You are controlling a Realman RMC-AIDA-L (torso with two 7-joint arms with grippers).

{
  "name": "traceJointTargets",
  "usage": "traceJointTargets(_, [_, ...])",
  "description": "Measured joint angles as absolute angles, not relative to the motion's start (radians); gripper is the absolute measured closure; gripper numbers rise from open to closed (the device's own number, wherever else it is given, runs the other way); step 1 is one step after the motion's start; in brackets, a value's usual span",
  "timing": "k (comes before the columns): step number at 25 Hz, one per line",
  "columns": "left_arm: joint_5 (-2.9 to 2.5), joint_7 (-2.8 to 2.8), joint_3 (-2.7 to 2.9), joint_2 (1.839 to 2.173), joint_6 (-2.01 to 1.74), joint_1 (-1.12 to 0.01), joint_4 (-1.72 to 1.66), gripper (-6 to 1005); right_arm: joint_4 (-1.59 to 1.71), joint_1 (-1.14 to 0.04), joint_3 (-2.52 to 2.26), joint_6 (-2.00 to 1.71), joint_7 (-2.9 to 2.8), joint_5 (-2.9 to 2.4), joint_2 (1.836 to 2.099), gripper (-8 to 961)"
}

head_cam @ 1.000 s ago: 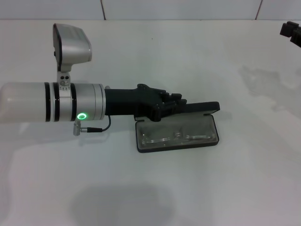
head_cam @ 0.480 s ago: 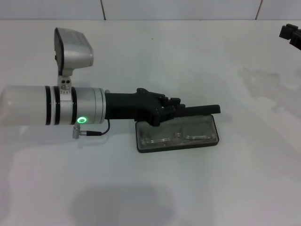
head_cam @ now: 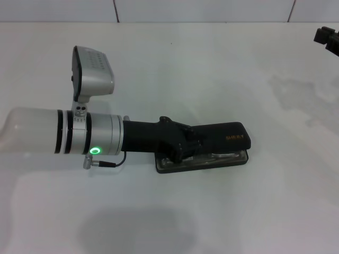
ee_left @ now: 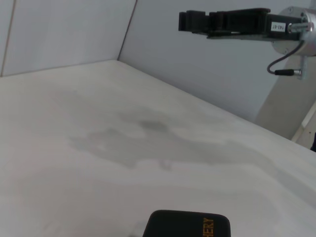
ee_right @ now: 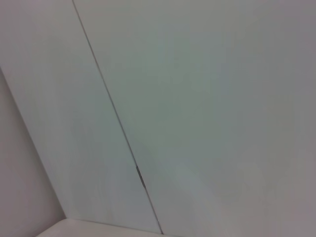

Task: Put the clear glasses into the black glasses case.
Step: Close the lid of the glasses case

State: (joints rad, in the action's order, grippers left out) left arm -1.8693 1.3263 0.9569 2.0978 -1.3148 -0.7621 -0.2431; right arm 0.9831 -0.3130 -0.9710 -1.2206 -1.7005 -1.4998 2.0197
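The black glasses case (head_cam: 231, 138) lies mid-table with its lid tilted low over the base, leaving a narrow gap along the front. Through that gap the clear glasses (head_cam: 220, 155) show inside the base. My left gripper (head_cam: 183, 146) reaches in from the left and rests on the left part of the lid. A corner of the lid with gold lettering (ee_left: 190, 226) appears in the left wrist view. My right gripper (head_cam: 327, 38) hangs parked at the far right, raised off the table and far from the case; it also shows as the right gripper (ee_left: 197, 22) in the left wrist view.
The white table (head_cam: 265, 211) carries a faint grey shadow of my right arm to the right of the case. A white wall stands behind. The right wrist view holds only wall panels.
The lid has swung down from upright to nearly flat over the base. My left gripper moved forward and down with the lid, which now covers most of the glasses.
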Motion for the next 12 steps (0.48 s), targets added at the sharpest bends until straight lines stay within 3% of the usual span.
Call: traceJointTargets(12, [-1.855, 1.306, 0.994, 2.100, -1.337, -0.750, -0.241, 762, 0.976, -0.310, -0.978, -1.233, -1.697, -1.490, 2.020, 839])
